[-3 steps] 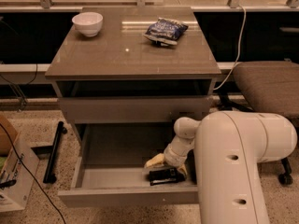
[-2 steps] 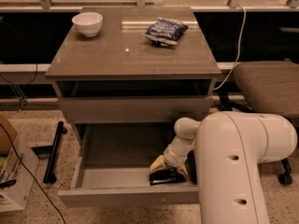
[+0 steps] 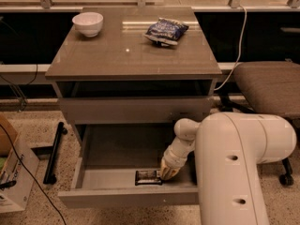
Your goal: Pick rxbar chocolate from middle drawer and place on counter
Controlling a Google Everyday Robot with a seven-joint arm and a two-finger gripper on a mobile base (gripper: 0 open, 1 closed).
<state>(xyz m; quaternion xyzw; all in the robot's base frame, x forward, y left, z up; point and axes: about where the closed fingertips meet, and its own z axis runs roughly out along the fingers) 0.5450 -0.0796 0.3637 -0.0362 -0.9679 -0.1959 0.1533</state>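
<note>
The middle drawer [image 3: 123,147] is pulled open, grey inside. The rxbar chocolate [image 3: 147,176], a small dark bar with pale lettering, lies flat on the drawer floor near its front wall. My gripper [image 3: 167,172] reaches down into the drawer from the right, and its tip is at the bar's right end, touching or nearly touching it. My big white arm covers the drawer's right side. The counter [image 3: 117,55] is the glossy grey-brown top above.
On the counter stand a white bowl [image 3: 88,22] at the back left and a crinkly blue-white snack bag [image 3: 166,31] at the back right. A shut drawer front [image 3: 136,109] is above the open one. A padded chair [image 3: 269,86] is to the right, a cardboard box [image 3: 11,172] to the left.
My gripper has mostly closed, hardly moving from its place in the drawer. The dark bar now shows more fully, just left of the gripper tip.
</note>
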